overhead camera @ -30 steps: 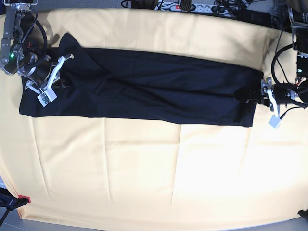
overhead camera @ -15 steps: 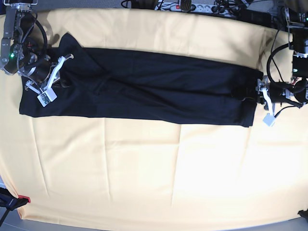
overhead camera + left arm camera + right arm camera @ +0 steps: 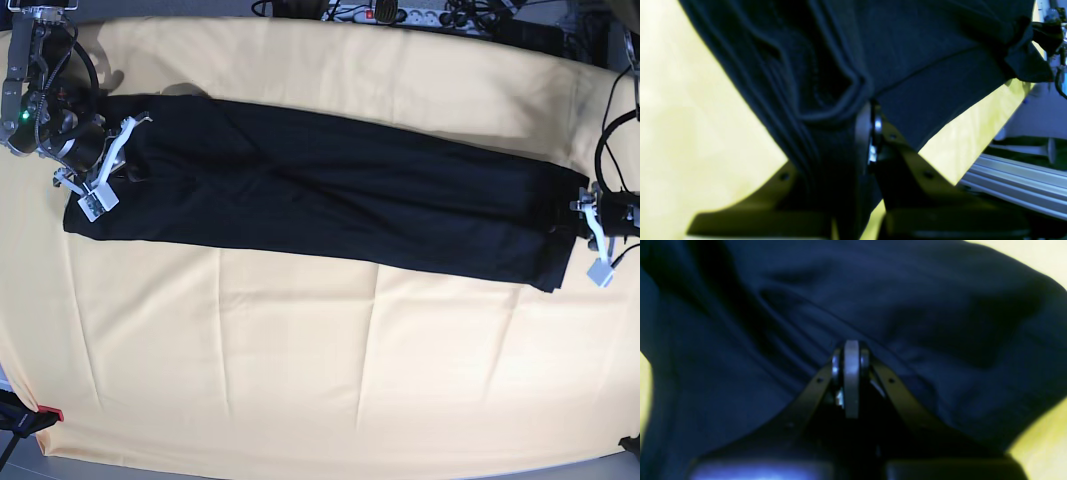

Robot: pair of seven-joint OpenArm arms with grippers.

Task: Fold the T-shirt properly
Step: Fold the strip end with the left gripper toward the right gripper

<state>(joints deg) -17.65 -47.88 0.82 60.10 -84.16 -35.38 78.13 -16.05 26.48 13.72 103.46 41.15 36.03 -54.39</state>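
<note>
Two grippers, both clamped on the T-shirt [image 3: 320, 205], one at each end. Near edge of the scene is just bare pale yellow cloth [image 3: 300, 370], creased, covering the table. Left gripper [image 3: 572, 222] sits at the right end of the base view: jaws pinched together on a bunched stack of hem layers; the left wrist view shows the folded black fabric [image 3: 826, 100] squeezed between the fingers and draping away from them, yellow cloth on both sides. Right gripper [image 3: 128, 172] is at the left end of the base view, slightly farther back: jaws fully together, and the right wrist view shows the fingertips [image 3: 851, 373] buried in dark rumpled fabric [image 3: 873, 306] that fills nearly the whole frame, so it's gripping a pinch of shirt there too. Shirt is folded into a long narrow band, long axis running left to right across the table, tilted a bit so the left end lies farther back and the right end nearer. It looks pulled fairly taut between the two grips, with a few lengthwise wrinkles. Band lies in the far half of the cloth. Far edge: cables and a power strip [image 3: 395, 12] beyond the cloth.
</note>
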